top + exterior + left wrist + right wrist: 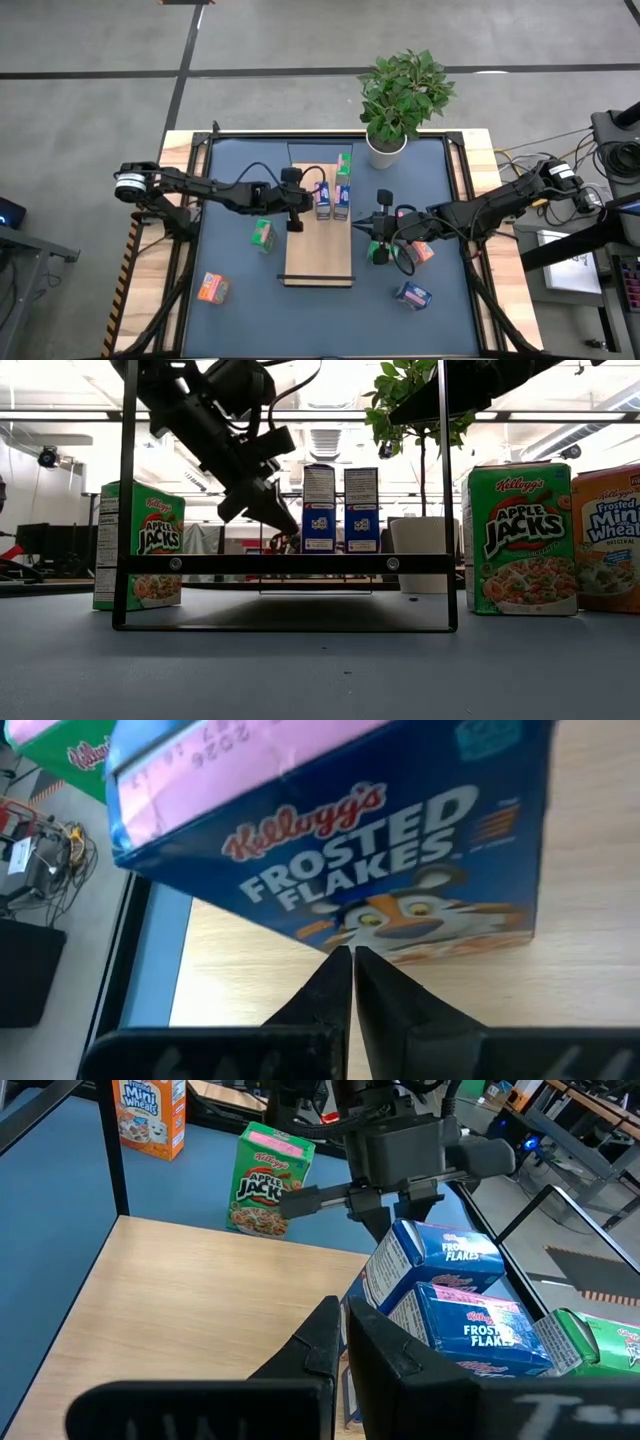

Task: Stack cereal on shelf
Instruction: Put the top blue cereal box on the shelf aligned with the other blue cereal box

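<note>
— Dark fingers, both of them on the left gripper [350, 955], are pressed flat together with nothing caught between.

— What sits nearest their tips?

— A blue Frosted Flakes box [400, 850], straight ahead and very close. I cannot tell whether the tips touch it. It stands upright on the shelf [590, 860], the light-wood board, which also runs beneath the gripper.

— And the right gripper?

— The right gripper [342, 1308] is also closed and empty, its fingers meeting along their length. It hangs over the near edge of the shelf, whose bare wood stretches away just in front of it.

— Any cereal close to that one?

— Yes. Just off to one side of the fingers stands a second blue box [480, 1325], shoulder to shoulder with the Frosted Flakes box the left gripper faces. A green box [600, 1345] sits next to that pair, on the side away from the bare wood.

— Farther out?

— Across the shelf from the right gripper, the left arm reaches down beside the blue pair. Beyond the board's far edge an Apple Jacks box [265, 1180] stands on the blue mat [60, 1190]. Farthest off is an orange Mini-Wheats box [148, 1118], also upright on the mat, well apart from both grippers.
</note>
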